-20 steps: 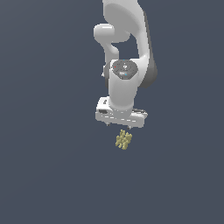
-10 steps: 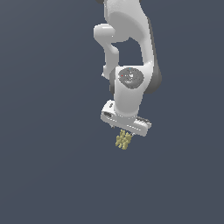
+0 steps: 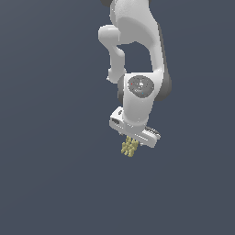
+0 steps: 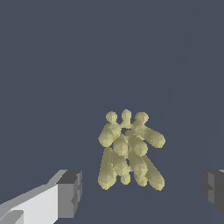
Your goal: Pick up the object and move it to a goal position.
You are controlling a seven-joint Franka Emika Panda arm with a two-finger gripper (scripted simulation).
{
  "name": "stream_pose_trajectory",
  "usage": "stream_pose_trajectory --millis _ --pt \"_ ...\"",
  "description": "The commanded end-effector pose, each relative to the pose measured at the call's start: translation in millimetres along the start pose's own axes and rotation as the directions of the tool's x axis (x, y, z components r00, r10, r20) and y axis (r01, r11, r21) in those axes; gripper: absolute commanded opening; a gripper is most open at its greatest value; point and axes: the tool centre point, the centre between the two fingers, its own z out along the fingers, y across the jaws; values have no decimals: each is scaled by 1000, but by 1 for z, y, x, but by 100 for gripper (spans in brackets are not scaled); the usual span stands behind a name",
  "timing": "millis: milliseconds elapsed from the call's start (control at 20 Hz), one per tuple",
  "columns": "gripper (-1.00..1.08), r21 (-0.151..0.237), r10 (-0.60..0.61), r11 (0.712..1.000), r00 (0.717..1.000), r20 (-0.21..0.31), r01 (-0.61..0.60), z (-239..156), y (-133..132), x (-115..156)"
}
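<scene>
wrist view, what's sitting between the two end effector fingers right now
The olive-yellow spiky cluster lies between the two fingers, with bare gaps on both sides, so the pads are not touching it. The wrist view shows this.

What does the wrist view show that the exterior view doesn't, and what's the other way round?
Only the wrist view shows the two dark finger pads standing wide apart with gaps either side of the spiky cluster, and its separate crossed rods. Only the exterior view shows the white arm above, with the end effector tilted just over the cluster. Both show the olive-yellow cluster against a plain dark background.
</scene>
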Motion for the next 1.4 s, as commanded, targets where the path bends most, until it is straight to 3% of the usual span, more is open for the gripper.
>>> stream_pose_trajectory --millis 0,1050,1100,1350 --pt "100 0 13 1000 1000 0 -13 1 -1 0" --pt "100 0 16 1000 1000 0 -16 51 -1 0" --pt "-100 0 16 1000 1000 0 -16 51 -1 0" --pt "-100 0 16 1000 1000 0 -16 51 -1 0"
